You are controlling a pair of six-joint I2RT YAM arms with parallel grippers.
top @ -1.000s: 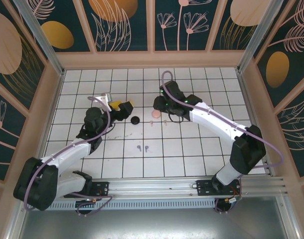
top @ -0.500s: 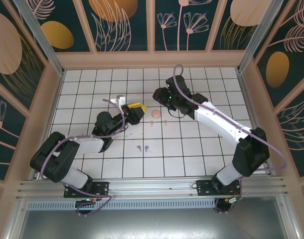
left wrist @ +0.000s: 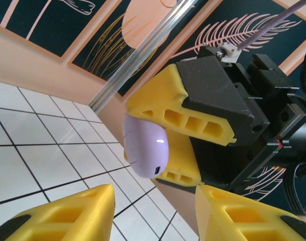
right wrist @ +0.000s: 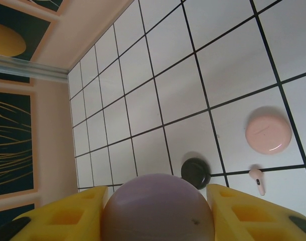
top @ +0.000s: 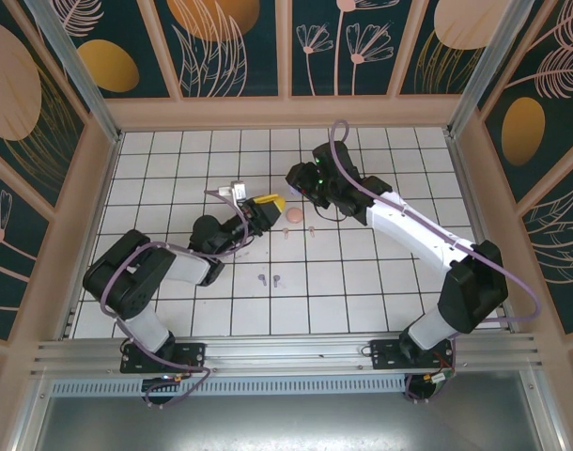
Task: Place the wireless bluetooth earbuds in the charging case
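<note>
A lilac charging case [right wrist: 158, 208] sits between the yellow fingers of my right gripper [right wrist: 158, 217], which is shut on it above the table. From the left wrist, the same case [left wrist: 145, 150] hangs in those fingers just ahead of my left gripper [left wrist: 153, 216], whose jaws stand open with nothing between them. In the top view my left gripper [top: 266, 204] reaches up close to my right gripper [top: 296, 188]. Two lilac earbuds [top: 269, 278] lie on the tiles nearer the arm bases. A pink earbud [right wrist: 257, 179] lies near the pink case [right wrist: 268, 133].
A closed black case [right wrist: 195, 173] rests on the tiles below the held case. A second pink earbud [top: 311, 228] lies right of the first [top: 280, 231]. Wooden walls [top: 94, 178] border the tiled floor on three sides.
My left arm has stretched forward and right, bringing its gripper up to the right gripper, and its jaws have narrowed. It now covers the black case in the top view. The right gripper rose slightly.
</note>
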